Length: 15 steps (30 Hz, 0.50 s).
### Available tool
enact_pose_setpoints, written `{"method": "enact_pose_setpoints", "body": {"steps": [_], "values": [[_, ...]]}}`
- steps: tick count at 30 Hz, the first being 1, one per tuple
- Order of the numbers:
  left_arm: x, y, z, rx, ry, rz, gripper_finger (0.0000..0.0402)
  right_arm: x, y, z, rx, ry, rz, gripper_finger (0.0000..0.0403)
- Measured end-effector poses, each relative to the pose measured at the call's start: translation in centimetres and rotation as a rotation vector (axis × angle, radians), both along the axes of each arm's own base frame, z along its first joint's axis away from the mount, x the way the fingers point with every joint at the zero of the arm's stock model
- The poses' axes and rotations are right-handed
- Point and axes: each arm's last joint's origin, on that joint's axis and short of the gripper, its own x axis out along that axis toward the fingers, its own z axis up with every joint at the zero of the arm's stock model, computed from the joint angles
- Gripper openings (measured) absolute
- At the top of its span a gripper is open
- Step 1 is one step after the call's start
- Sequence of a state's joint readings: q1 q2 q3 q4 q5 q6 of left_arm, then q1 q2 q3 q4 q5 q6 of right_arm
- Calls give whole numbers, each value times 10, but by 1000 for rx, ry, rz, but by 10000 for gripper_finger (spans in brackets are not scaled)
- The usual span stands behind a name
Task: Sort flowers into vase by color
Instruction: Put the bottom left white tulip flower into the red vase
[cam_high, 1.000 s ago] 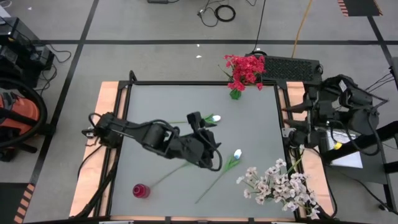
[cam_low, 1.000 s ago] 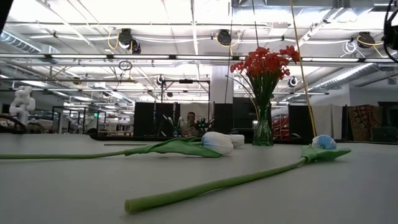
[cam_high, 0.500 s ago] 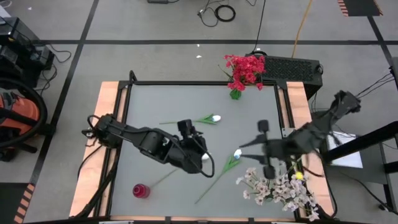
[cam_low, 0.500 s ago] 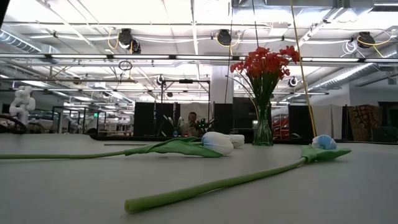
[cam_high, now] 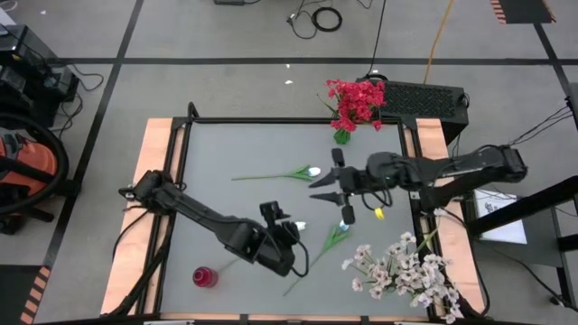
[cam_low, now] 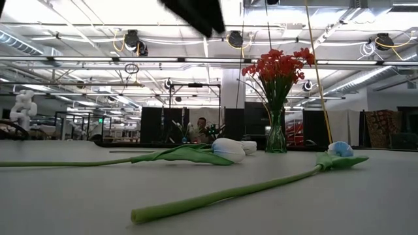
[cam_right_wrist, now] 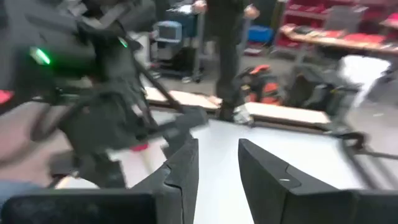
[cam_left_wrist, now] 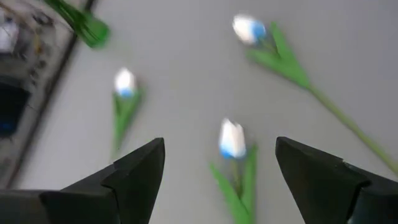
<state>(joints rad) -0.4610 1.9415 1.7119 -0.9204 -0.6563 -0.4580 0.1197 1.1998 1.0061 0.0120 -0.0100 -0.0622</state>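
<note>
Three white tulip buds on green stems lie flat on the grey table: one toward the far side [cam_high: 312, 171], one toward the right [cam_high: 346, 219], and one [cam_high: 299, 226] just ahead of my left gripper [cam_high: 282, 229]. That gripper hovers open, and its wrist view shows the bud [cam_left_wrist: 233, 138] between its fingers, farther off. My right gripper [cam_high: 327, 177] is open above the table's middle, between the far and right tulips. Red flowers [cam_high: 357, 99] stand in a green glass vase [cam_low: 275, 134] at the far edge. Pale pink-white sprays [cam_high: 406, 266] lie at the near right corner.
A small red vase [cam_high: 204, 277] stands near the near left corner. Wooden rails [cam_high: 153, 181] border the table. A dark blurred arm part [cam_low: 196, 13] shows at the top of the low view. A person [cam_right_wrist: 227, 43] stands in the room beyond the table.
My right arm has swung from beside the table's right edge out over the table, toward its middle and far side. My left gripper has drawn back toward the near edge, uncovering the third tulip bud. The flowers have stayed where they lay.
</note>
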Motion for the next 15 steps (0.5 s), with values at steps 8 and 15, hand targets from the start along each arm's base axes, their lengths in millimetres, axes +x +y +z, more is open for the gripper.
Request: {"method": "enact_pose_setpoints", "body": {"steps": [8, 15], "values": [[-25, 10, -72, -90, 162, 143, 313, 19, -5, -22, 14, 89, 12, 105], [-49, 6, -106, -162, 268, 179, 313, 26, -4, -30, 8, 120, 12, 105]]}}
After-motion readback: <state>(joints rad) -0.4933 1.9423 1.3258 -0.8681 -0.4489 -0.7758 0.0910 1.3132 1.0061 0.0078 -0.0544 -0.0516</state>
